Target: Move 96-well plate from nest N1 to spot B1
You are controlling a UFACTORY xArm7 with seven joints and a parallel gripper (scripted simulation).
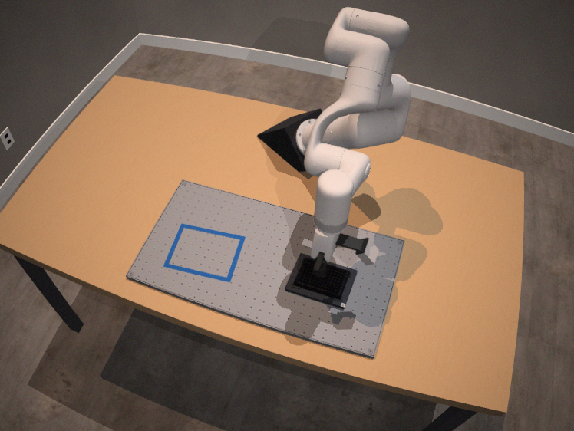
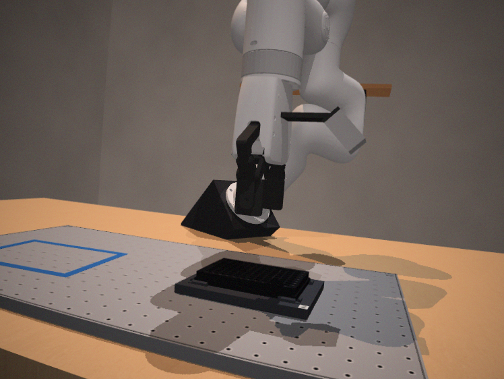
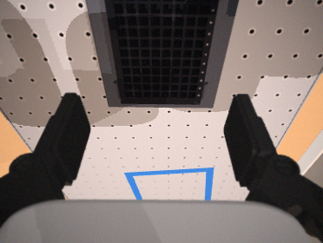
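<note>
Pincer point(image 2: 261, 195) wide open, empty, hanging above the 96-well plate point(image 2: 254, 278) with clear air between. Plate sits flat in plate nest point(image 2: 244, 299), lower centre of exterior view; blue taped outline point(image 1: 204, 251) well left.

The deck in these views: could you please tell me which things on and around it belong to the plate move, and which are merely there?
Part of the job:
- 96-well plate, seated in its nest
- plate nest
- blue taped outline
- gripper, open, above the plate
- perforated deck

Merely there:
- black wedge base
- wooden table
- wall socket
</note>
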